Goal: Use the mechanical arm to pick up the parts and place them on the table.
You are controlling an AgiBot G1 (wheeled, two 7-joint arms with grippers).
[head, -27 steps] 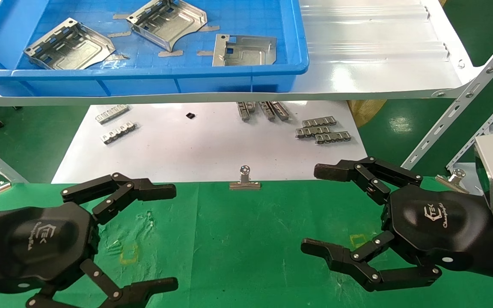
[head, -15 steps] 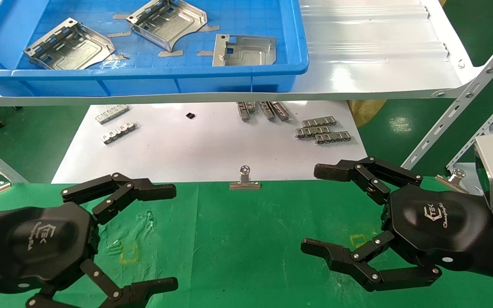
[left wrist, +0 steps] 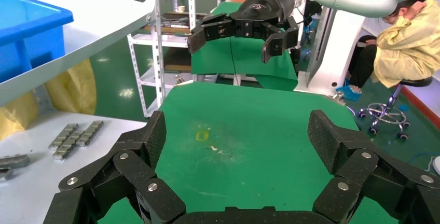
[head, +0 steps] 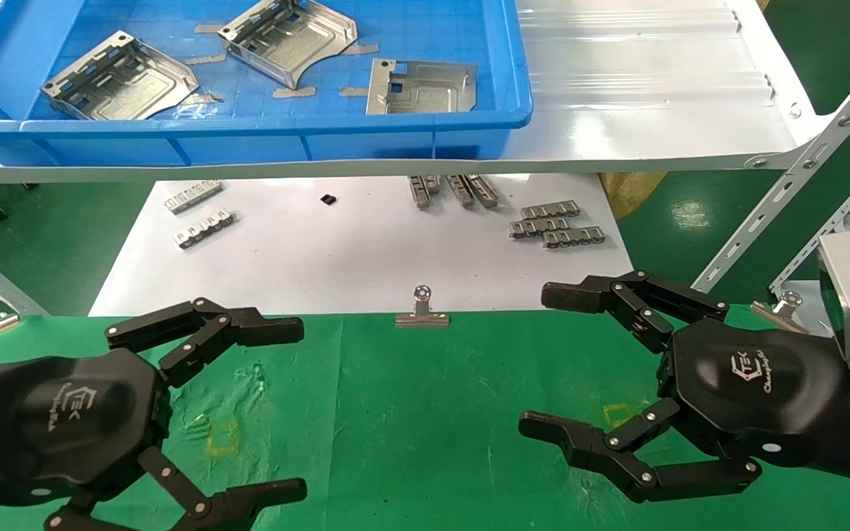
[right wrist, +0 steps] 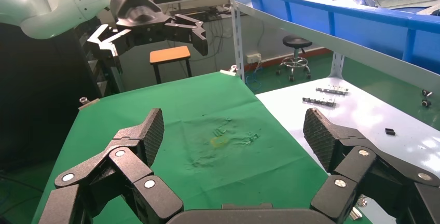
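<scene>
Nothing has changed over the last second: in the head view both arms sit exactly where they were, so the pick has not begun. The right glossy black pincer with jointed fingers point(head: 547, 365) hovers at the lower right of the frame, fingers spread wide and released, holding nothing. The left glossy black pincer point(head: 299, 402) hovers at the lower left, equally spread and empty. Both hang over the counter covered in wrinkled green cloth point(head: 425, 413), which bears small yellow square outlines and no parts yet.

The silver stamped sheet-metal parts lie in the blue plastic tray point(head: 499, 74) on the glossy white shelf point(head: 646, 103) at the top of the frame: one plate point(head: 119, 77) at upper left, one point(head: 288, 37) top centre, one point(head: 421, 87) nearest the tray's right wall. All three are well apart from either pincer.

Small grey toothed strips point(head: 554, 225) rest on the white sheet point(head: 366, 258) mid-frame; a silver binder clip point(head: 422, 313) stands at the green cloth's far edge.

Judged from this stillness, the task stands at its very start; the next move calls for a reach up and forward into the tray.
</scene>
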